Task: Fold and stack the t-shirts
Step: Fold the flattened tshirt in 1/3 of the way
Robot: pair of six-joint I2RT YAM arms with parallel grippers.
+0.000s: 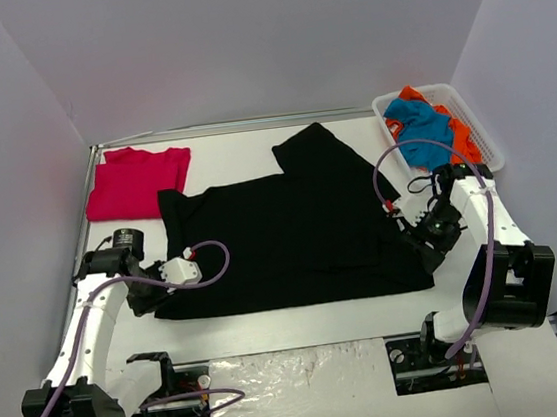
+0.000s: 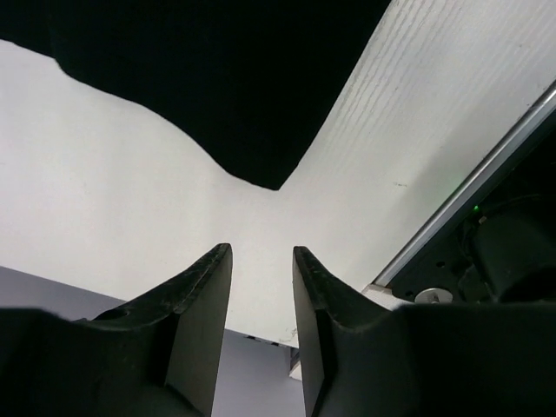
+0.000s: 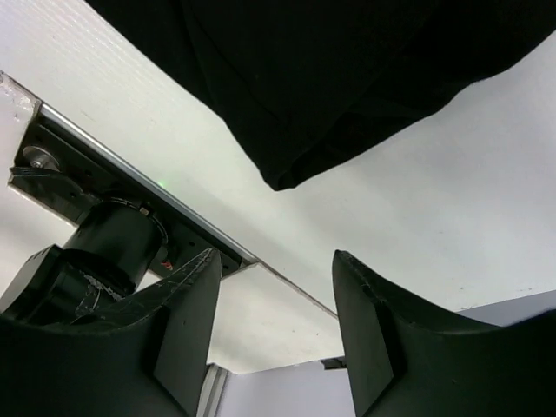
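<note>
The large black t-shirt (image 1: 291, 229) lies spread flat mid-table. The crimson-red shirt (image 1: 138, 181) lies folded at the back left. Blue (image 1: 421, 130) and orange (image 1: 462, 137) shirts fill the white basket (image 1: 484, 135) at the back right. My left gripper (image 1: 151, 295) is at the black shirt's near-left corner (image 2: 261, 165); its fingers (image 2: 207, 287) are slightly apart, empty, just short of the cloth. My right gripper (image 1: 425, 240) is at the near-right corner (image 3: 295, 169); its fingers (image 3: 365, 295) are wide apart and empty.
A metal rail (image 2: 469, 187) borders the table's near edge beside the left gripper; it also shows in the right wrist view (image 3: 148, 178) with the arm base (image 3: 104, 239). Grey walls enclose the table on three sides.
</note>
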